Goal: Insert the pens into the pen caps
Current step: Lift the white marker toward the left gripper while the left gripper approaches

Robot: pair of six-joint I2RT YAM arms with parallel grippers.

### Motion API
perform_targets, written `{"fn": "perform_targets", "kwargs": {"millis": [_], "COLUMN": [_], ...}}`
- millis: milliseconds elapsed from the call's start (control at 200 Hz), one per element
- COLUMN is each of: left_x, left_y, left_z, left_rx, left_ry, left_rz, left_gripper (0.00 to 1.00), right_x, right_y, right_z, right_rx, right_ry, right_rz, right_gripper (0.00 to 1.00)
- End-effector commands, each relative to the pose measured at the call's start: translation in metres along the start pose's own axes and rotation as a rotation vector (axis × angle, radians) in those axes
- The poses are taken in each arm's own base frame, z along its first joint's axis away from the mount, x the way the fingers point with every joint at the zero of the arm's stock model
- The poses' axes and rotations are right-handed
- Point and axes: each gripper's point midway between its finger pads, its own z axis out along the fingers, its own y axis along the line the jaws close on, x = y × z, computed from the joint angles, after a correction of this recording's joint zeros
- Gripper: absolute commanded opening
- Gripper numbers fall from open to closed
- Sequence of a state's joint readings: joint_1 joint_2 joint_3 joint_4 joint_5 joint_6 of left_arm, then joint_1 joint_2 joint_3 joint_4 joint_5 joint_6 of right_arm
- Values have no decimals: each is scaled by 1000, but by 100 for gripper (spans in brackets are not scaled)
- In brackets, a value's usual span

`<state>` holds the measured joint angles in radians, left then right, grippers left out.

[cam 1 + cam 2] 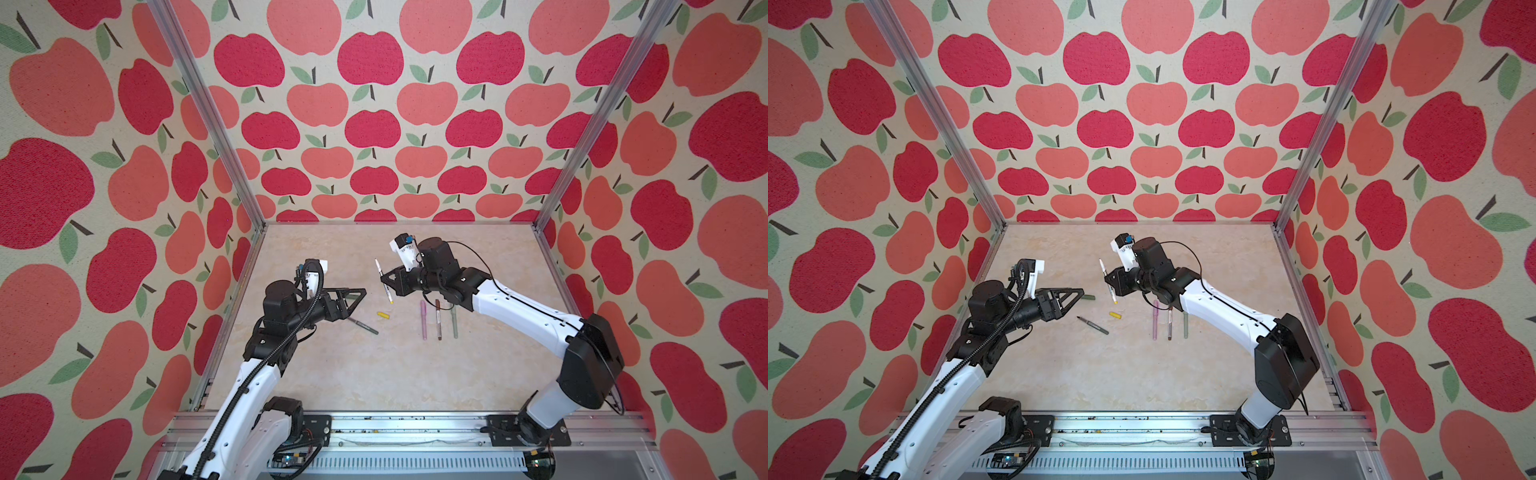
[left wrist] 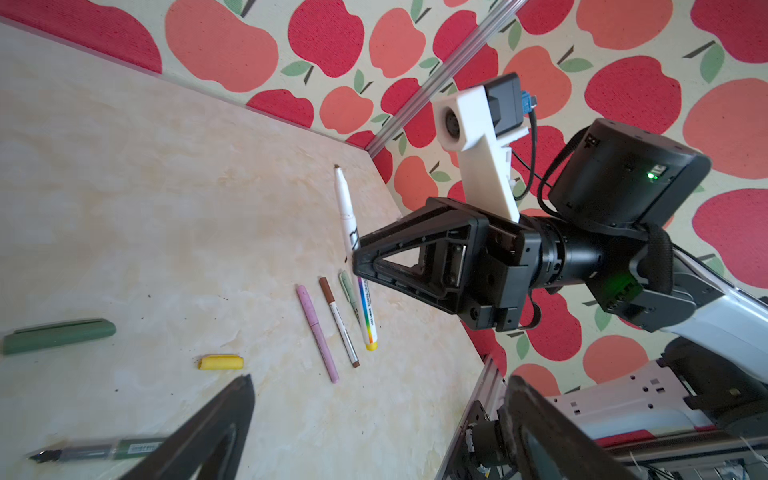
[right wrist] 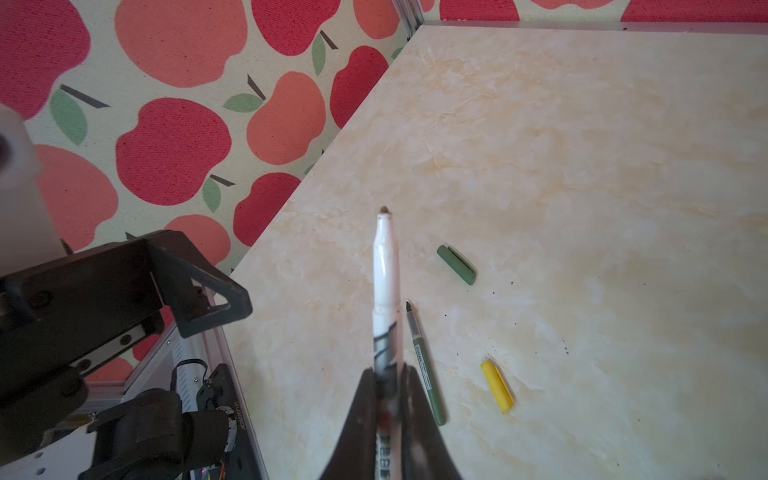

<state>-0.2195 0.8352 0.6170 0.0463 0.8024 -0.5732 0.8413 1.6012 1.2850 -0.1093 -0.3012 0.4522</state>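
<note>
My right gripper is shut on the white-and-yellow pen and holds it above the table, dark tip pointing away. The yellow cap lies loose on the table below it. To the left lie the uncapped dark green pen and, apart from it, the dark green cap. My left gripper is open and empty, raised above the table over these, facing the right gripper. The lilac-pink pen, brown pen and sage green pen lie side by side under the right arm and look capped.
The marbled table is enclosed by apple-patterned walls with aluminium posts at the back corners. A metal rail carrying both arm bases runs along the front edge.
</note>
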Motion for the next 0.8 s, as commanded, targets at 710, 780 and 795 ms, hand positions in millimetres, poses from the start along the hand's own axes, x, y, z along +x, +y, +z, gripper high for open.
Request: {"fn": "perform_targets", "kwargs": {"millis": [710, 780, 795], "left_x": [0, -2, -2], "left_y": [-16, -16, -16], "left_z": [41, 43, 43], "left_rx": [106, 108, 109], "left_ry": [-5, -8, -9], "left_rz": [40, 37, 38], "left_gripper": [61, 56, 55], "right_x": [-30, -31, -31], "right_y": [54, 54, 54], "right_z": [-17, -17, -17], "right_rx": [-312, -315, -316], "right_ry": [-164, -166, -165], "right_rz": [60, 60, 60], "right_gripper": [3, 3, 3]}}
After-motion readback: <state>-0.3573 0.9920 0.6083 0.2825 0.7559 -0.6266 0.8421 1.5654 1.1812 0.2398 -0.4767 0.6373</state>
